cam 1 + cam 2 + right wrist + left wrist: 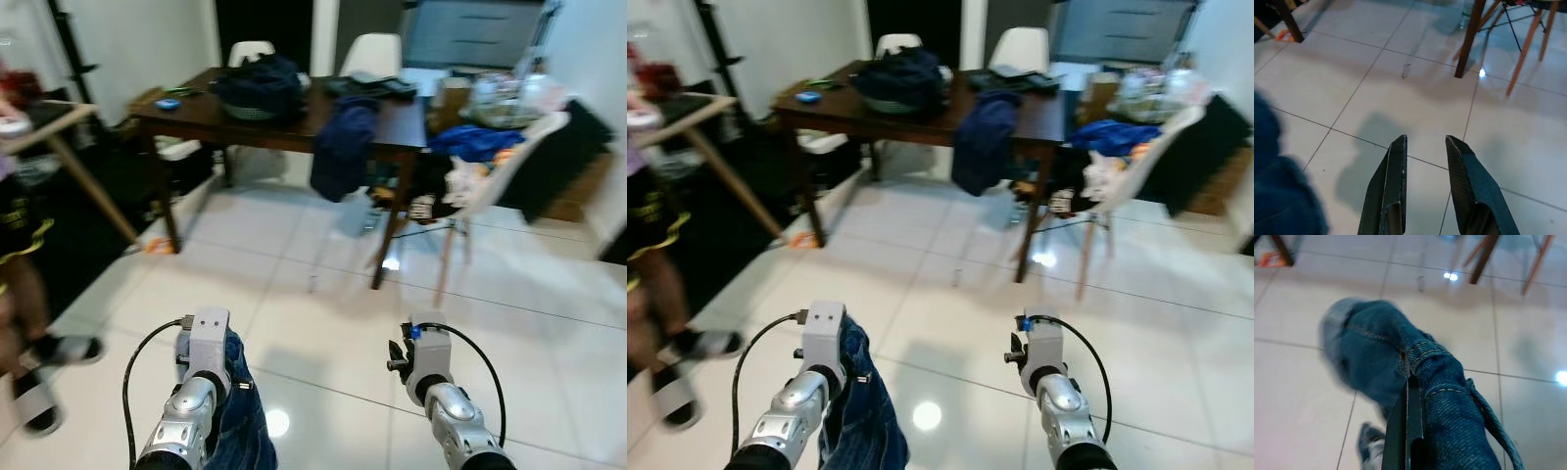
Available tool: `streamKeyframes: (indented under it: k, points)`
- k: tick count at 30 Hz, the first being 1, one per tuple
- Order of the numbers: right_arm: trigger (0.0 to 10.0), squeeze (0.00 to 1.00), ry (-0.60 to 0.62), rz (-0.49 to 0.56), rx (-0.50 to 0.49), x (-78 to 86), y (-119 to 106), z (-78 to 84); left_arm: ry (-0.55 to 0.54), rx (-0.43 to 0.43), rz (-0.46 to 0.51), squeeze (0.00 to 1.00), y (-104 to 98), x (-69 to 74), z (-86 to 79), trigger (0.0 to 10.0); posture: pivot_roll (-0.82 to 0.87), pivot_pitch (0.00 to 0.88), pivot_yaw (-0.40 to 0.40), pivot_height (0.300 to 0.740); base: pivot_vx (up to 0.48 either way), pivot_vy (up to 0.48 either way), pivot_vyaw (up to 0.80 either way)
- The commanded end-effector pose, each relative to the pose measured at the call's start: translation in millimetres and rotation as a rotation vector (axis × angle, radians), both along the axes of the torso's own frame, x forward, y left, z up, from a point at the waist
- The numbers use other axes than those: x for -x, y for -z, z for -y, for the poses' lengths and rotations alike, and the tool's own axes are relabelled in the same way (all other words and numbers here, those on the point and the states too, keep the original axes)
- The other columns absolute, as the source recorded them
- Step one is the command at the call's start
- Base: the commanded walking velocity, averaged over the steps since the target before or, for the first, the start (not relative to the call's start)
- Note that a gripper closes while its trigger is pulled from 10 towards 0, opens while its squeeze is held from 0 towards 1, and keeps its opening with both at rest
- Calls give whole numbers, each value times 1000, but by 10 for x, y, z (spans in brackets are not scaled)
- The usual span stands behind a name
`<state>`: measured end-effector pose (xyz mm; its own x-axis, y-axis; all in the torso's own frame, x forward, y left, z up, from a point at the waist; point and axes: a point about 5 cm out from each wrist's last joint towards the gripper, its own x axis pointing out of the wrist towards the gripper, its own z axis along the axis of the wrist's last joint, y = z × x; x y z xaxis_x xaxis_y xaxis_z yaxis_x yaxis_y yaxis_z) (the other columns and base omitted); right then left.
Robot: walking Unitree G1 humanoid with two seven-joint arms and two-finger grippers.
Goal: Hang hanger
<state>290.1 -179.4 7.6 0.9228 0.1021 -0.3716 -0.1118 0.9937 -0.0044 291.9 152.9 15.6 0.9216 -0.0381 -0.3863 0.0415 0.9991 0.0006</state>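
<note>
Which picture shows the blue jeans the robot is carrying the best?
The left wrist view: the jeans sit close up with stitching visible, pinched in the shut left hand. Both eye views show them hanging beside the left arm, cut off at the bottom. The right wrist view catches a blurry blue edge near the open right hand.

Table (294,132) ahead; chairs (375,54) behind; person (24,294) left; jeans (240,416) in left tool (1408,396).

no readable text, no labels, no brands, no numbers, no signs on anything
</note>
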Motion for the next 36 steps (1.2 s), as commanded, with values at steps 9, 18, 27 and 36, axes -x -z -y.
streamKeyframes:
  k: [9,18,27,36]
  points:
    - [10000,0,-10,-12,-5,-11,3,-18,3,-9,40,0,-71,-35,-18,10000,-73,0,8,740,0,0,-800]
    - [10000,0,-8,-11,-9,-20,-8,-7,-11,0,51,0,-79,-18,-29,10000,-70,0,9,740,0,0,-800]
    - [10000,0,-15,-8,-15,-33,-19,-18,-13,5,58,0,-86,4,-29,10000,-67,0,10,740,0,0,-800]
    - [10000,0,-22,13,-39,-50,-52,-27,-35,16,95,0,-128,35,-35,10000,-68,0,9,740,0,0,-444]
